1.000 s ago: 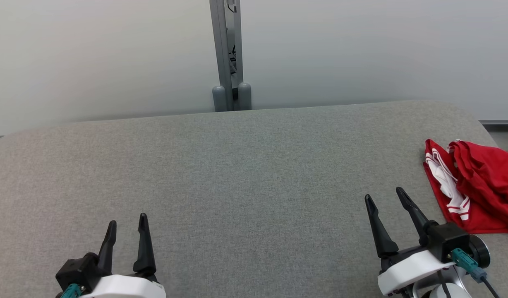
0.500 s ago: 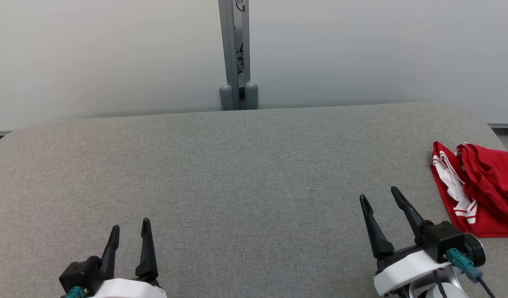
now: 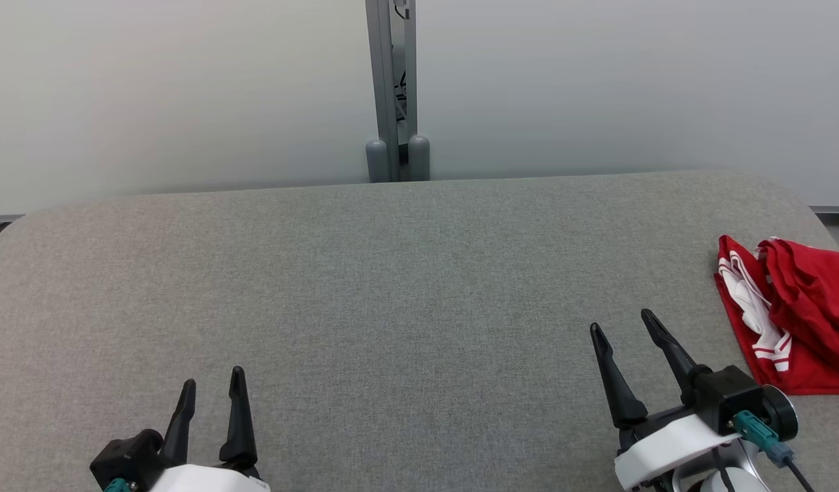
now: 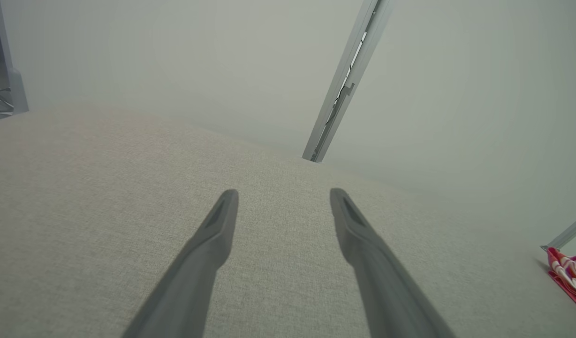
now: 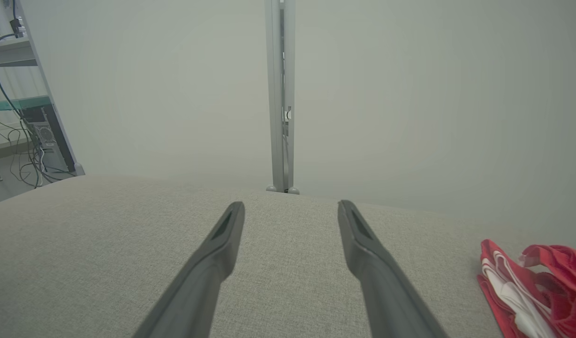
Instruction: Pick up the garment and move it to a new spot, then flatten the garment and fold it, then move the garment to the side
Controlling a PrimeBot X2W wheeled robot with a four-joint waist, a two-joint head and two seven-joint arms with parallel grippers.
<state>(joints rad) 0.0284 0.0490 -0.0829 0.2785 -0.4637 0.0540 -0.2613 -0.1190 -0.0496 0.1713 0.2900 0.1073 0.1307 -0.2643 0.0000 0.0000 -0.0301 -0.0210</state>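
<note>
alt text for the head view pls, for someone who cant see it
A crumpled red garment with white trim lies at the right edge of a grey fabric-covered table. The left gripper and right gripper sit at the bottom corners, jaws open and empty. A grey metal post rises behind the table.

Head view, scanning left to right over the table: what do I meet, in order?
left gripper, open → right gripper, open → red garment, crumpled at the table's right edge.
</note>
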